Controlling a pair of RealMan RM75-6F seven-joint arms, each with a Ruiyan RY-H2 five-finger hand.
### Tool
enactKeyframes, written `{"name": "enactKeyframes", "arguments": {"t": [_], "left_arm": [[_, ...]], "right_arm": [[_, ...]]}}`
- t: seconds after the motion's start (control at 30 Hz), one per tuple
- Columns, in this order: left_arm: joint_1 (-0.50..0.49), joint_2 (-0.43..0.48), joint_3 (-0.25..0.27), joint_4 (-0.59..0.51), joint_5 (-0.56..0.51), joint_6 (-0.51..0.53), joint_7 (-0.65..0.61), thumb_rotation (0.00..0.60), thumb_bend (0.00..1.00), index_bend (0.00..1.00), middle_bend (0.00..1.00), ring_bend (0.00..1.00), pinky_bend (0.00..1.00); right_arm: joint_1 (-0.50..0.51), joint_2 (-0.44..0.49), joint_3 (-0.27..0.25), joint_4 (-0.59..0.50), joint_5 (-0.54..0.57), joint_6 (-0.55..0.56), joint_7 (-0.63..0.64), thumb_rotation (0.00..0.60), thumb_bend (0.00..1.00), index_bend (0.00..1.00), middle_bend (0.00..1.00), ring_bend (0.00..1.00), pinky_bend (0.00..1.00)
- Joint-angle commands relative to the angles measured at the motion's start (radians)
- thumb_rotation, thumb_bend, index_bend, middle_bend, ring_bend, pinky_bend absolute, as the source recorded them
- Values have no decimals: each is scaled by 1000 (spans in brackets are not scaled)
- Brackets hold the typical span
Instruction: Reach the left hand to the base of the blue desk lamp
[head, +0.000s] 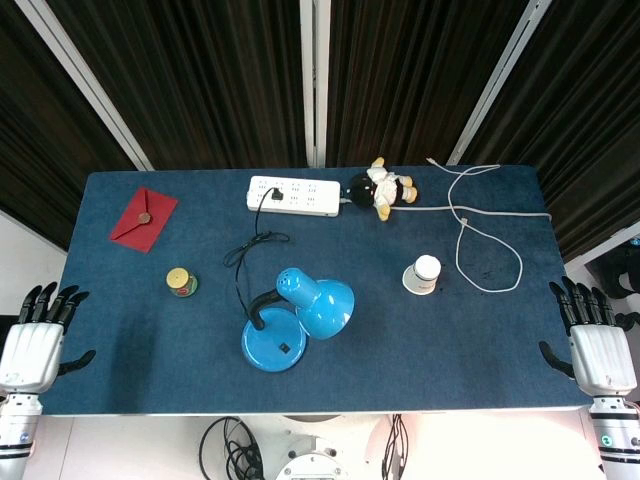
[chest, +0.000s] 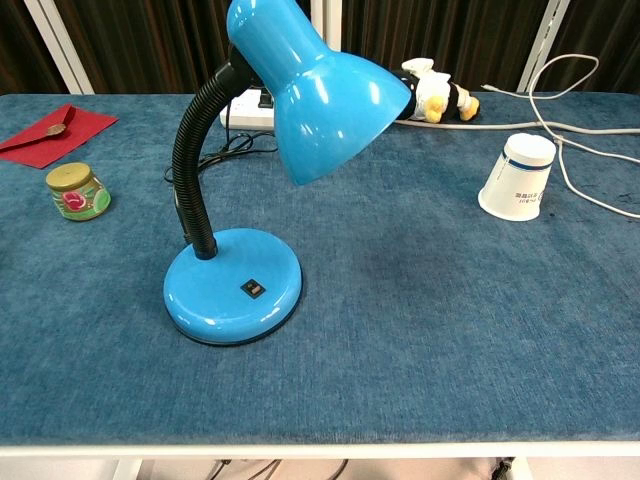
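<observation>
The blue desk lamp stands near the table's front middle, its round base (head: 273, 346) (chest: 233, 285) carrying a small black switch. A black flexible neck (chest: 193, 160) rises from the base to the blue shade (head: 320, 304) (chest: 320, 95). My left hand (head: 38, 337) hangs off the table's left edge, far left of the base, fingers spread and holding nothing. My right hand (head: 594, 343) sits off the right edge, likewise open with fingers apart. Neither hand shows in the chest view.
A small jar (head: 181, 282) (chest: 77, 191) stands left of the lamp, a red envelope (head: 143, 219) behind it. A white power strip (head: 293, 195), plush toy (head: 382, 188), upturned paper cup (head: 423, 274) (chest: 520, 177) and white cable (head: 480, 240) lie further back and right.
</observation>
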Motion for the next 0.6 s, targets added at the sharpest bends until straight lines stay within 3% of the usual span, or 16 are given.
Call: {"name": "enactKeyframes", "arguments": {"t": [0.03, 0.43, 0.53, 0.6], "left_arm": [[-1, 1, 0, -2, 6, 2, 1, 600, 82, 171, 114, 0, 0], [0, -1, 17, -26, 35, 4, 12, 600, 82, 167, 115, 0, 9], [-8, 11, 36, -55, 58, -20, -23, 600, 82, 167, 178, 66, 158], [-21, 21, 54, -67, 90, -44, -61, 600, 87, 175, 317, 237, 329]], "right_arm": [[-1, 2, -1, 0, -3, 3, 3, 600, 205, 0, 0, 0, 0], [-6, 14, 11, 7, 7, 12, 37, 600, 205, 0, 0, 0, 0], [-5, 14, 18, 9, 9, 16, 46, 600, 205, 0, 0, 0, 0], [-6, 13, 19, 13, 7, 20, 52, 600, 205, 0, 0, 0, 0]]}}
